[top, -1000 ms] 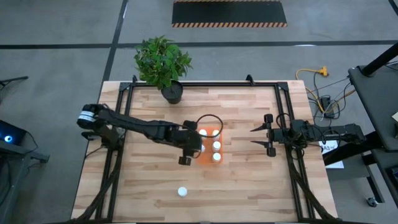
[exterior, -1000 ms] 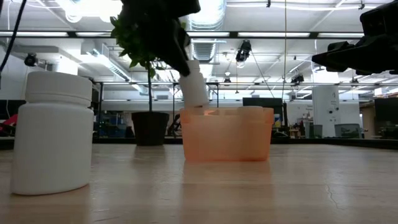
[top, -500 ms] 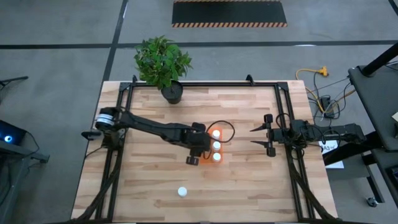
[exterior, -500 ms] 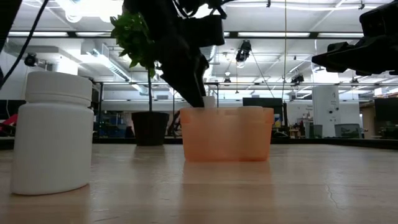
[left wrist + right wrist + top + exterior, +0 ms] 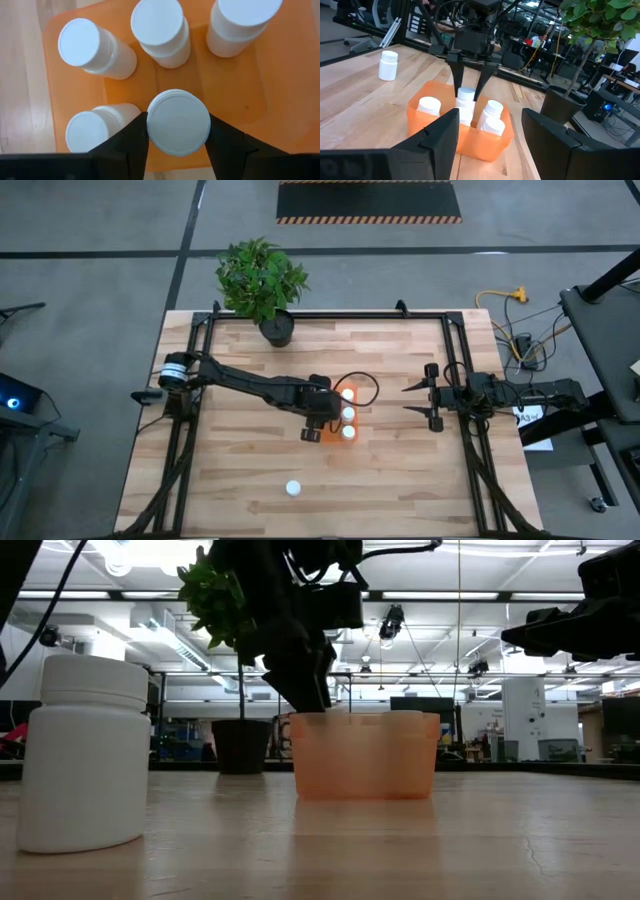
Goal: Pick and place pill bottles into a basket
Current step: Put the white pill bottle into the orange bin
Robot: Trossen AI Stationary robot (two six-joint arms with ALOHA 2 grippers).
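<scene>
The orange basket stands at mid table and holds several white pill bottles upright. My left gripper reaches down into the basket and is shut on one more bottle, which also shows in the right wrist view. One loose bottle stands on its base near the table's near edge and looms large in the low view. My right gripper is open and empty, level, to the right of the basket. My left gripper pinches the bottle at its cap's rim between its two fingers, one on each side. The fingers come from above, pointing down. The bottle is upright inside the basket; the basket wall hides its base.
A potted plant in a black pot stands at the table's far edge, left of centre. Black frame rails run along the left and right sides. Bare wood lies between the basket and the loose bottle.
My left gripper has carried its bottle toward the table's right edge, over the basket, and gone down. The bottle, tilted above the basket's rim a second ago, now sits low inside the basket, behind its wall in the low view.
</scene>
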